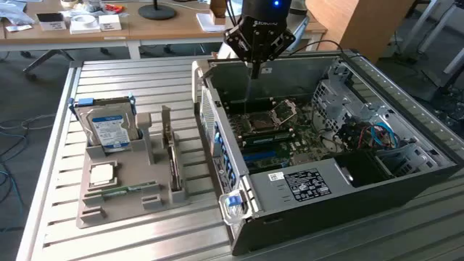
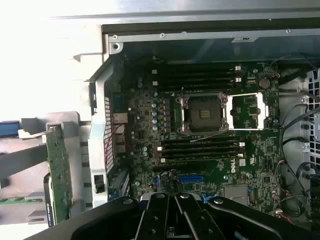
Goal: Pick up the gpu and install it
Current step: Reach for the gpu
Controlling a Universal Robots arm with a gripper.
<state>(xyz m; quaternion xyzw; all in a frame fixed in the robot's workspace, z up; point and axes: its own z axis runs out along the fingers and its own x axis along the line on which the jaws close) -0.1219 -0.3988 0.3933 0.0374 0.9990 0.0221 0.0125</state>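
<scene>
The gpu (image 1: 173,157) stands on edge in a slot of the grey holder tray (image 1: 123,209), at the exterior view's left of the open computer case (image 1: 348,185); its metal bracket points away from the camera. In the wrist view the gpu (image 2: 60,175) shows as a thin green-backed card outside the case's rear panel. My gripper (image 1: 255,72) hangs over the far end of the case, above the motherboard (image 1: 279,136), well apart from the gpu. Its fingers (image 2: 165,217) are shut together with nothing between them.
The tray also holds an upright silver hard drive (image 1: 108,128), a processor chip (image 1: 101,173) and a green memory stick (image 1: 127,189). Inside the case are the open processor socket (image 2: 205,114), memory slots (image 2: 200,149), a blue card slot (image 2: 192,177) and loose cables (image 1: 373,136).
</scene>
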